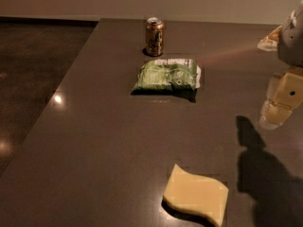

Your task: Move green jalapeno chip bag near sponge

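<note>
The green jalapeno chip bag (168,74) lies flat on the dark table, past its middle. The pale yellow sponge (196,194) with wavy edges lies near the front edge, well apart from the bag. My gripper (277,110) hangs at the right edge of the view, above the table, to the right of the bag and clear of it. It holds nothing that I can see. Its shadow falls on the table right of the sponge.
A brown-gold drink can (154,36) stands upright just behind the chip bag. The pale thing at the far right is a finger of my gripper. The table's left edge (71,74) drops to a dark floor.
</note>
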You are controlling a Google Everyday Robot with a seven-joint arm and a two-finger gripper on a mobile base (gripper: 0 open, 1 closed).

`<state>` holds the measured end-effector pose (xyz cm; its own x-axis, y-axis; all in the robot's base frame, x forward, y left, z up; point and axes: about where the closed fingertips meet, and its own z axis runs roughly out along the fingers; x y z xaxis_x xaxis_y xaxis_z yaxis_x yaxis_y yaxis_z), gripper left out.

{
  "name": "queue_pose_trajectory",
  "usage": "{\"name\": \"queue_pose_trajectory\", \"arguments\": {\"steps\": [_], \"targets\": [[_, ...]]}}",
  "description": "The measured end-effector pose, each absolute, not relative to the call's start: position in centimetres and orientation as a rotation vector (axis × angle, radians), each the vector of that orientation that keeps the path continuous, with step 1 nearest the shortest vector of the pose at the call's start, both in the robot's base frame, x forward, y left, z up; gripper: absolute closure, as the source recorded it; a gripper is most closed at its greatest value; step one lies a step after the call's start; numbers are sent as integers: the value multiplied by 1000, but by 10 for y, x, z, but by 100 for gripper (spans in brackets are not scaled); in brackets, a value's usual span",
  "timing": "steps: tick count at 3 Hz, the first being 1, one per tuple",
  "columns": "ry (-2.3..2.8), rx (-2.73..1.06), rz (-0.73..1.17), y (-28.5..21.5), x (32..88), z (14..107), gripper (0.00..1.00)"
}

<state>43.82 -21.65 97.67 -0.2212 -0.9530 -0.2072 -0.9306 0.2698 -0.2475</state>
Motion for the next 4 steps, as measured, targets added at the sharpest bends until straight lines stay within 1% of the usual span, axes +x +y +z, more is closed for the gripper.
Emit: {"name": "queue_pose_trajectory", "arguments": {"steps": [2, 4], "targets": [[2226, -1736, -89, -210, 446, 974, 0], [2232, -1741, 2, -183, 489, 936, 0]]}}
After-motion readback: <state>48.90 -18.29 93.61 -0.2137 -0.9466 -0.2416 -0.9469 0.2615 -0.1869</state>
